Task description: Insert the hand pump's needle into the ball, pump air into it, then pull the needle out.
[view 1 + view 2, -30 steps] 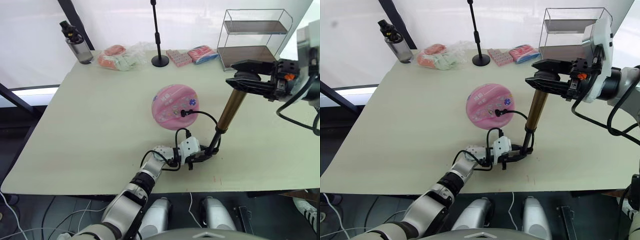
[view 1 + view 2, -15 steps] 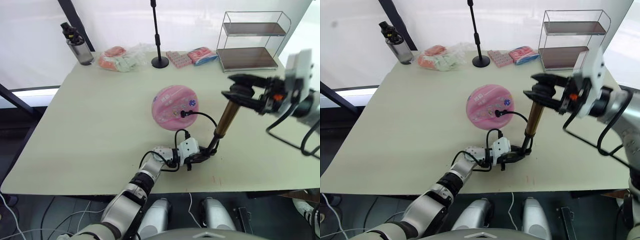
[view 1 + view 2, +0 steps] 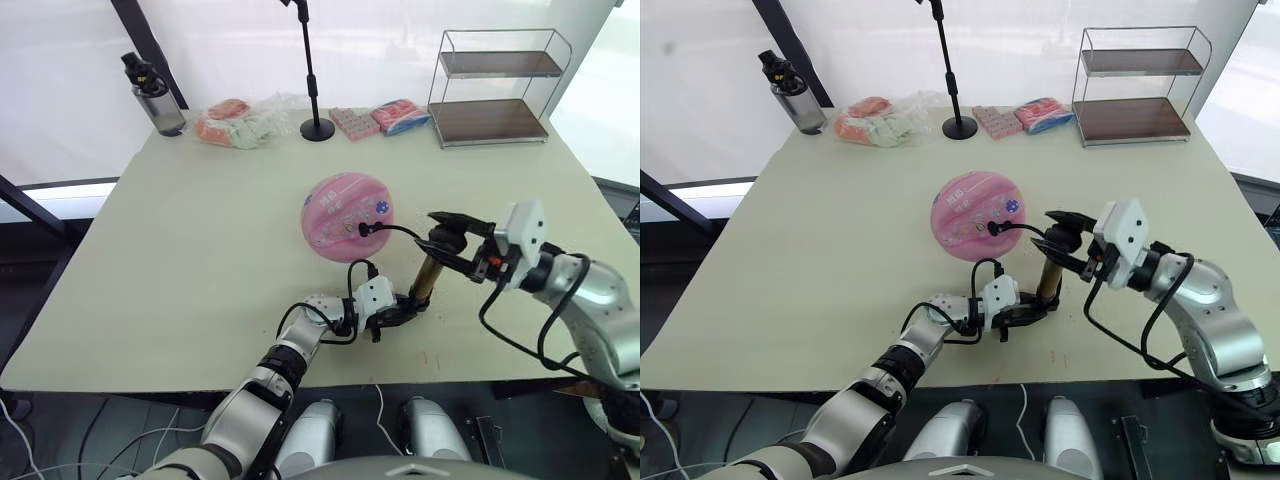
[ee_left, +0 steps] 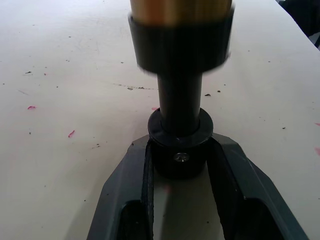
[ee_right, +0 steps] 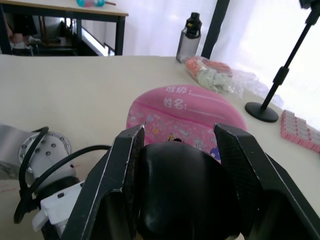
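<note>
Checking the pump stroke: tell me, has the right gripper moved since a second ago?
Yes. The right gripper has come down with the pump's handle, from level with the wire shelf toward the table.

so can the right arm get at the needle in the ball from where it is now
Probably not right away. The right gripper is shut on the hand pump's handle, so it would have to let go first. Otherwise the needle sits close by in the ball, with nothing between.

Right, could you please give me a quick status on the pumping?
Left gripper shut on hand pump base. Right gripper shut on the T-handle, pressed low. Hose runs to ball; needle not discernible. Nothing in the way.
</note>
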Motion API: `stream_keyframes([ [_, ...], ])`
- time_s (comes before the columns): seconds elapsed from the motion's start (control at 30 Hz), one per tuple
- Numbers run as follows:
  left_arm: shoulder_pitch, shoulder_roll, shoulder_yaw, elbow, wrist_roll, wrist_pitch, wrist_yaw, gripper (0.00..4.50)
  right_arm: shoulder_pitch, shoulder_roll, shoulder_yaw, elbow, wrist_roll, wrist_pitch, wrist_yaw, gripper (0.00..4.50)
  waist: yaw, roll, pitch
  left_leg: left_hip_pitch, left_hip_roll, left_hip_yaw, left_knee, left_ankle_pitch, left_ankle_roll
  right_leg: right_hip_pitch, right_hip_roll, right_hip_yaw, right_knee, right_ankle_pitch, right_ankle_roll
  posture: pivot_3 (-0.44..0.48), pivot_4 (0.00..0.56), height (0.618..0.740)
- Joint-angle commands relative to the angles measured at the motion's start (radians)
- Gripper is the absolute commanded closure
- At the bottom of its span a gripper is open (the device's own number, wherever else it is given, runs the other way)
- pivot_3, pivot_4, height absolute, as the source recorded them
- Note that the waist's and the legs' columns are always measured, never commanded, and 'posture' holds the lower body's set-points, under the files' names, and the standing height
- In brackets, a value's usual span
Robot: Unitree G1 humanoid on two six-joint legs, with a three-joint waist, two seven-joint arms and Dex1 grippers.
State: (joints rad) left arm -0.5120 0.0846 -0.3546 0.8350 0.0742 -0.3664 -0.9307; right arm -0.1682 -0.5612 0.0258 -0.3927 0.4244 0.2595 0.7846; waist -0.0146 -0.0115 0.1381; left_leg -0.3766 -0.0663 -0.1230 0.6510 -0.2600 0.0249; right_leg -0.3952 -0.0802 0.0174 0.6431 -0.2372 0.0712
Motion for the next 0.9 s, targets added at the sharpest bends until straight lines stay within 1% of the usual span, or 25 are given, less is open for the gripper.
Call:
stream_keyframes([
  [0.03, 0.034, 0.01, -0.014, 0.025, 0.02, 0.024, -0.011, 3.43, 0.05, 0.023, 0.071, 0.068, -0.052, -0.01, 0.007, 2.64, 0.0, 0.001, -0.001, 0.0, 0.0, 0.0, 0.0, 0.0, 0.0, 0.0, 0.0, 0.0, 0.0, 0.0, 0.0, 0.0, 0.15, 0.74],
  [0.13, 0.037, 0.009, -0.013, 0.022, 0.02, 0.028, -0.008, 3.43, 0.057, 0.044, 0.073, 0.087, -0.06, -0.03, 0.01, 2.64, 0.0, 0.001, -0.001, 0.0, 0.0, 0.0, 0.0, 0.0, 0.0, 0.0, 0.0, 0.0, 0.0, 0.0, 0.0, 0.0, 0.15, 0.74],
  [0.27, 0.039, 0.009, -0.012, 0.02, 0.019, 0.032, -0.008, 3.43, 0.056, 0.046, 0.086, 0.117, -0.142, -0.131, 0.005, 2.64, 0.0, 0.001, -0.001, 0.0, 0.0, 0.0, 0.0, 0.0, 0.0, 0.0, 0.0, 0.001, 0.0, 0.0, 0.0, 0.0, 0.15, 0.74],
  [0.5, 0.037, 0.01, -0.011, 0.027, 0.02, 0.035, -0.011, 3.43, 0.025, 0.034, 0.046, 0.061, -0.086, -0.167, 0.049, 2.64, -0.001, 0.001, -0.001, 0.001, 0.0, 0.0, 0.0, 0.0, 0.0, 0.0, 0.0, 0.001, 0.0, 0.0, 0.0, 0.0, 0.15, 0.74],
  [0.67, 0.034, 0.012, -0.012, 0.032, 0.02, 0.046, -0.017, 3.43, -0.078, 0.0, -0.035, 0.009, -0.021, -0.113, 0.035, 2.64, 0.0, 0.002, 0.0, -0.001, 0.0, 0.0, 0.0, 0.0, 0.0, -0.001, 0.0, 0.001, 0.0, 0.0, 0.0, 0.0, 0.15, 0.74],
  [0.8, 0.032, 0.013, -0.013, 0.033, 0.021, 0.042, -0.019, 3.43, -0.157, -0.043, -0.092, -0.031, 0.06, -0.019, 0.028, 2.64, 0.001, 0.002, 0.002, -0.002, 0.0, 0.0, 0.0, 0.0, 0.0, -0.001, 0.0, 0.001, 0.0, 0.0, 0.0, 0.0, 0.15, 0.74],
  [0.9, 0.034, 0.012, -0.015, 0.03, 0.02, 0.044, -0.018, 3.43, -0.223, -0.067, -0.131, -0.034, 0.096, -0.006, 0.032, 2.64, 0.0, 0.002, 0.002, -0.002, 0.0, 0.0, 0.0, 0.0, 0.0, -0.001, 0.0, 0.001, 0.0, 0.0, 0.0, 0.0, 0.15, 0.74],
])
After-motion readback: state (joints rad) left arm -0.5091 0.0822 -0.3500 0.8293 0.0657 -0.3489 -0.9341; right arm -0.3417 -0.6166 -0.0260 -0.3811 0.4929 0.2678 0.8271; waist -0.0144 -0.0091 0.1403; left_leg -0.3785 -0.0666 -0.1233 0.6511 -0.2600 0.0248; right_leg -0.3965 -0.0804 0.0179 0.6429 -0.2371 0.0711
